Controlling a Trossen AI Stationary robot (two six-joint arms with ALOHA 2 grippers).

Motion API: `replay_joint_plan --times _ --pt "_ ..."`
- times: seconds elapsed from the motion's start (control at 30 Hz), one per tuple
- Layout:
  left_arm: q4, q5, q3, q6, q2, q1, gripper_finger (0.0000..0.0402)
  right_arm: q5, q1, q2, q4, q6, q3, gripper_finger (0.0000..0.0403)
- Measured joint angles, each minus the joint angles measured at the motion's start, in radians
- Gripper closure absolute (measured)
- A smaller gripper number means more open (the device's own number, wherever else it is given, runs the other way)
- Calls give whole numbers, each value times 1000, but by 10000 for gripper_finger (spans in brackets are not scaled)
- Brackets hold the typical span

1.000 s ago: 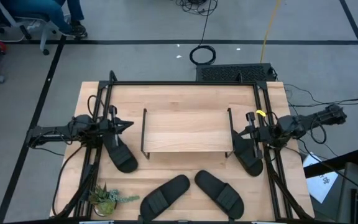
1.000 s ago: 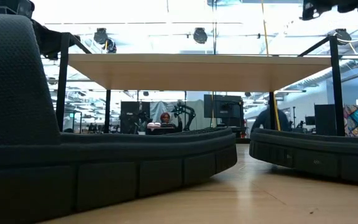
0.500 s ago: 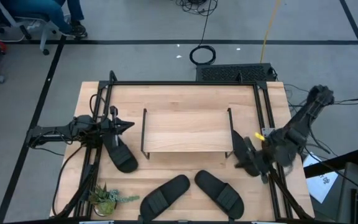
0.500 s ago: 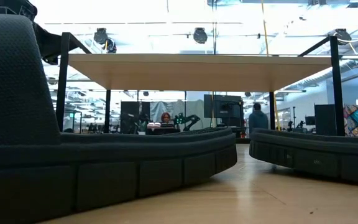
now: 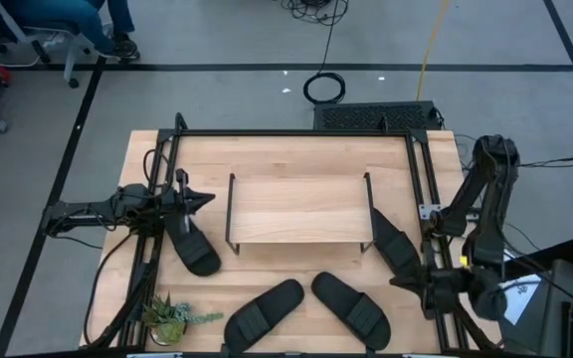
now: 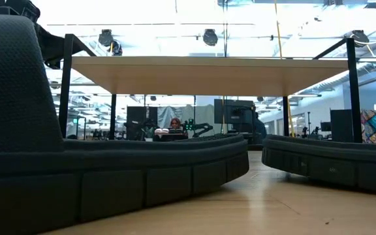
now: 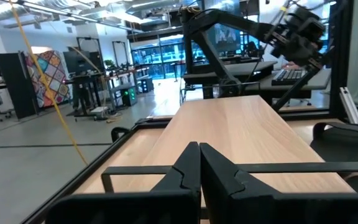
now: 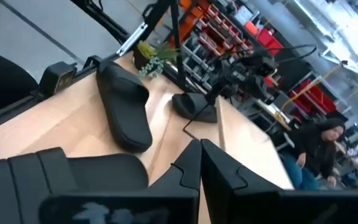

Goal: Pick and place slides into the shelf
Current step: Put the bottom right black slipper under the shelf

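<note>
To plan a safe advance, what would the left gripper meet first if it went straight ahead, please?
Most likely the shelf: the left gripper points at its near end frame, though it might skim over the top plank.

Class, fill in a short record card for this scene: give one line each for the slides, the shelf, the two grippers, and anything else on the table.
slides: four black slides on the table, none on the shelf; one left of it, one right of it, two in front
shelf: light wood top bare, black wire legs
left gripper: shut, holding nothing, beside the shelf's left end
right gripper: shut, holding nothing, at the table's right front edge, near the right slide
other: small potted plant at the front left corner
</note>
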Motion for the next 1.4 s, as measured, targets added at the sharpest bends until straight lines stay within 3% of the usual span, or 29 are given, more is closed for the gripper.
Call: replay_joint_plan --times 0.27,0.53,1.0,1.07,1.23,1.4 --pt "0 -17 0 -17 0 0 401 -2 9 167 110 157 0 403" --pt "-13 -17 0 -28 0 0 401 -6 41 215 90 334 0 403" --pt "-30 -17 0 -23 0 0 401 -365 -40 325 5 1008 -2 403" --pt "-30 -17 0 -22 0 0 401 -420 -49 311 3 982 -2 403" --pt "-30 -17 0 -21 0 0 401 -366 -74 264 6 730 -2 403" --pt "-30 -17 0 -21 0 0 401 -420 -196 183 -11 628 -2 403"
